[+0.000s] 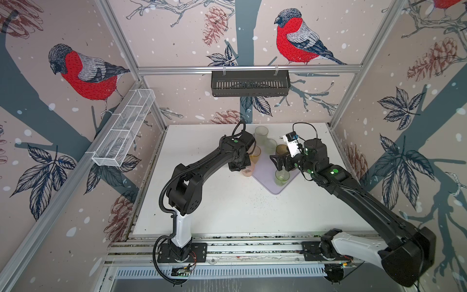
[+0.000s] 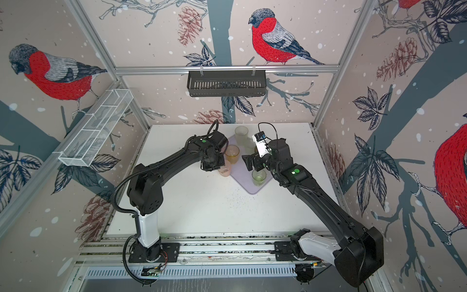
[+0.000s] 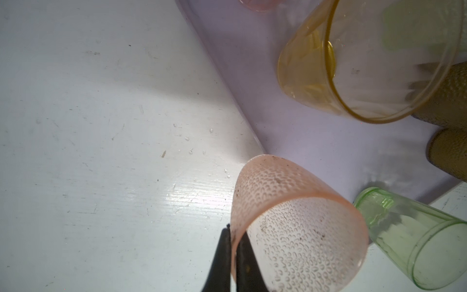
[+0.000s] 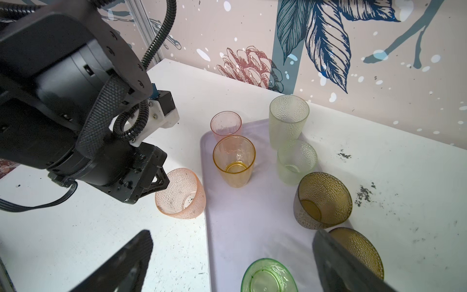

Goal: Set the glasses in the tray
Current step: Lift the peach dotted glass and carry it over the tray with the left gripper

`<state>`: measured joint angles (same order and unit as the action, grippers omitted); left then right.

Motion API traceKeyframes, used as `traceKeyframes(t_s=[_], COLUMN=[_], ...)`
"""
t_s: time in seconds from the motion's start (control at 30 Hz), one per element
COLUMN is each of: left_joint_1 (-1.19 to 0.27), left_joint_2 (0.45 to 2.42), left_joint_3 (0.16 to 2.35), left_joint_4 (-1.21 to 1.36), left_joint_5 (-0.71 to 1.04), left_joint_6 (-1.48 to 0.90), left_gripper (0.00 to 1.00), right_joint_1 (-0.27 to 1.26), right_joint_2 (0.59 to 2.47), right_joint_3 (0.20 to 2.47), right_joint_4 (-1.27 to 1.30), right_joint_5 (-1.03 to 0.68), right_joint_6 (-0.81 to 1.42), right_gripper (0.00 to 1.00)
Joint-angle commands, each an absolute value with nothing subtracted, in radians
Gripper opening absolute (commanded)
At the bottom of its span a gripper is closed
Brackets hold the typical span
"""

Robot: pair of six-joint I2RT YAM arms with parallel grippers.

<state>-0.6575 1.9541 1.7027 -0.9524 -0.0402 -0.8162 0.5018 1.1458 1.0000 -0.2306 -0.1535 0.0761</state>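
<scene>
Pinching tilted pink glass (image 3: 290,192) with left gripper (image 3: 235,235), beside tray (image 3: 303,141). Lift over rim, set upright. Keep spread right gripper (image 4: 231,240) clear.

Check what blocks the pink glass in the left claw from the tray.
Nothing visible: the pink glass, pinched by the left claw, tilts at the edge of the tray, whose near part is bare.

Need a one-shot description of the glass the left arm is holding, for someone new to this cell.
Find the lilac tray on the white table. Beside its edge on the left arm's side, the left gripper pinches the rim of a pink dimpled tumbler. The other pink glass stands ungripped at the tray's far corner.
</scene>
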Motion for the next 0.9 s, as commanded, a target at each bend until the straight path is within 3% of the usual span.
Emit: traceKeyframes(t_s=[0.0, 0.87], left_joint_1=[-0.668, -0.729], left_joint_2=[1.965, 2.116], left_joint_3=[1.728, 1.956], left_joint_4=[-0.962, -1.009], left_joint_5=[-0.028, -0.008], left_joint_6=[-0.836, -0.827], left_gripper=[0.0, 0.0], right_joint_1=[0.5, 0.486], right_joint_2=[1.139, 1.116], right_joint_3=[0.999, 0.991], right_joint_4=[-0.206, -0.215], right_joint_5=[-0.142, -0.115], right_joint_6=[0.067, 0.071], right_gripper=[1.0, 1.0])
